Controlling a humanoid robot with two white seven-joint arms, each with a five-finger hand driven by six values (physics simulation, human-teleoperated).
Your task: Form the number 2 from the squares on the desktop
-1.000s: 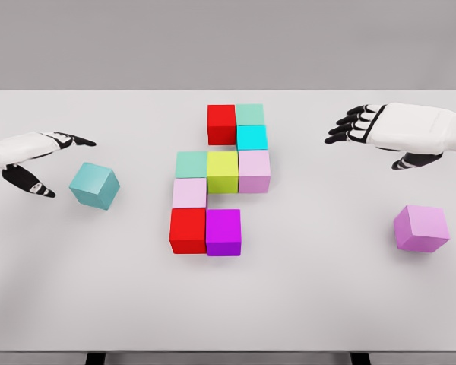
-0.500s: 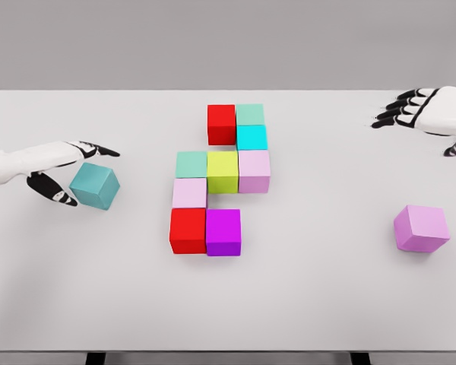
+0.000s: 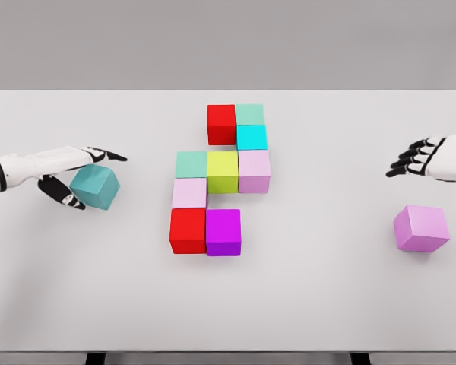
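Several coloured cubes form a block shape at the table's middle: red (image 3: 221, 124), mint (image 3: 250, 115), cyan (image 3: 251, 138), a row of mint (image 3: 191, 164), yellow-green (image 3: 223, 171) and pale pink (image 3: 254, 170), then pale pink (image 3: 189, 193), red (image 3: 188, 230) and magenta (image 3: 223, 232). A loose teal cube (image 3: 96, 188) sits at the left. My left hand (image 3: 100, 181) is open around it, fingers over its top and thumb against its lower left side. A loose pink cube (image 3: 421, 228) lies at the right. My right hand (image 3: 406, 161) hovers above and behind it, fingers relaxed, holding nothing.
The white table (image 3: 311, 296) reaches across the whole view, with its front edge low in the picture and a grey wall behind. Bare surface lies between the centre shape and each loose cube.
My left hand slid right, still open, around the teal cube, which did not move. My right hand swung out to the right and then came down toward the pink cube.
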